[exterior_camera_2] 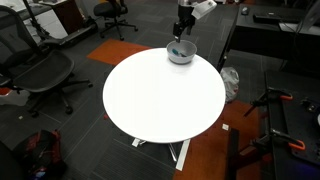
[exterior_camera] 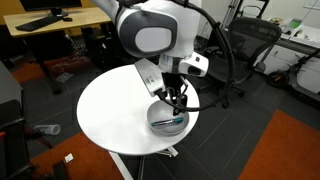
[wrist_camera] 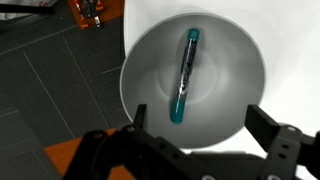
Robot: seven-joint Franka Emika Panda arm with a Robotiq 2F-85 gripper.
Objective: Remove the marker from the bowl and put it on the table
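The marker (wrist_camera: 185,75), a thin dark stick with a teal-blue end, lies inside the matte grey bowl (wrist_camera: 240,55) in the wrist view. The bowl sits near the edge of the round white table (exterior_camera_2: 160,100) and shows in both exterior views (exterior_camera: 160,122) (exterior_camera_2: 181,53). The marker appears as a thin teal streak in the bowl in an exterior view (exterior_camera: 170,120). My gripper (wrist_camera: 200,125) hangs open just above the bowl with nothing between its fingers; it also shows in both exterior views (exterior_camera: 178,102) (exterior_camera_2: 183,34).
Wooden desks with a keyboard (exterior_camera: 50,22) stand behind the table. Office chairs (exterior_camera_2: 45,75) (exterior_camera: 250,45) surround it on dark carpet with orange patches (exterior_camera: 290,150). The bowl is close to the table's rim; most of the white top lies on one side of it.
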